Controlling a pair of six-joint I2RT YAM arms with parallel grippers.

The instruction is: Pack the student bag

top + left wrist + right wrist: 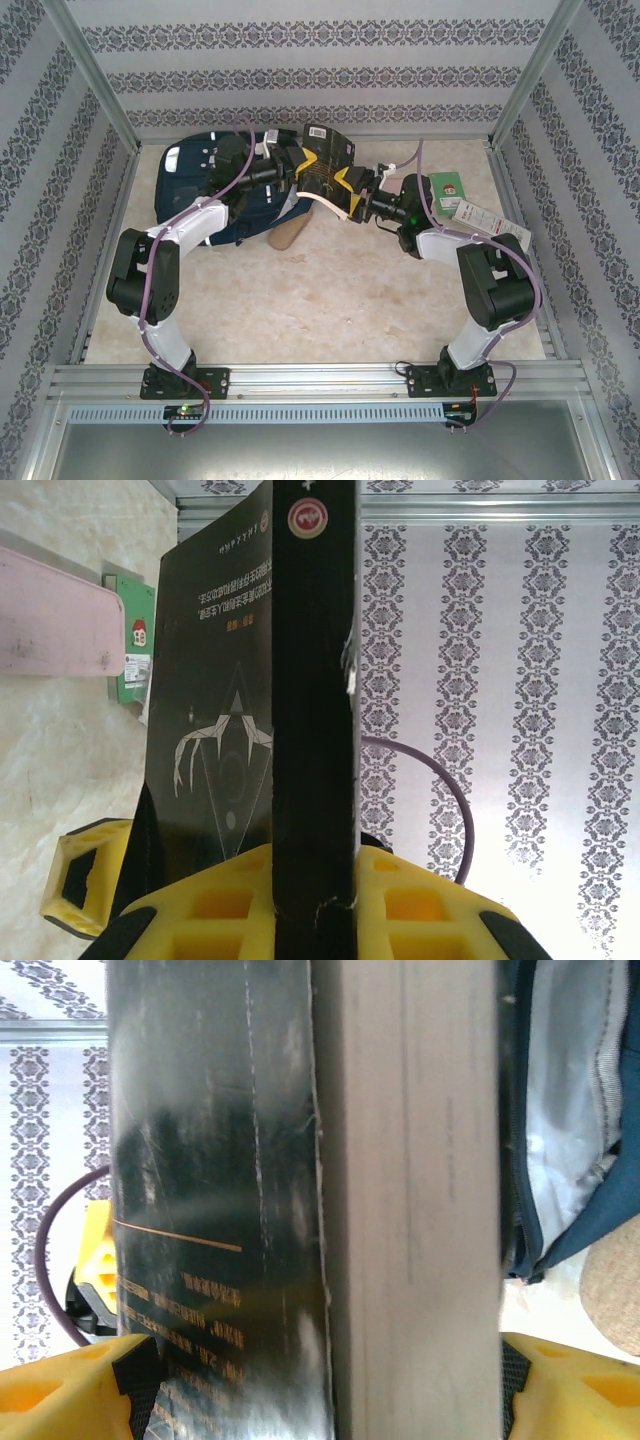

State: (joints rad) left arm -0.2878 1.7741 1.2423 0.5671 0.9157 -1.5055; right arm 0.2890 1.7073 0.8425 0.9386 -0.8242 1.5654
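Note:
The student bag (pixel 200 190), navy blue, lies at the back left of the table with its mouth toward the middle; its pale lining (pixel 570 1110) is visible in the right wrist view. A black book (pixel 328 152) is held in the air just right of the bag's opening. My left gripper (pixel 298 165) is shut on the book, its yellow fingers (pixel 420 900) pressed on both sides of the black spine (pixel 312 680). My right gripper (pixel 354 195) is at the book's other end, jaws wide open, with the cover and page edge (pixel 410 1210) lying between them.
A tan rounded object (pixel 288 235) lies by the bag's front edge. A cream flat item (pixel 50 620) is under the book. At the back right lie a green packet (pixel 447 188) and a white box (pixel 490 218). Patterned walls enclose the table.

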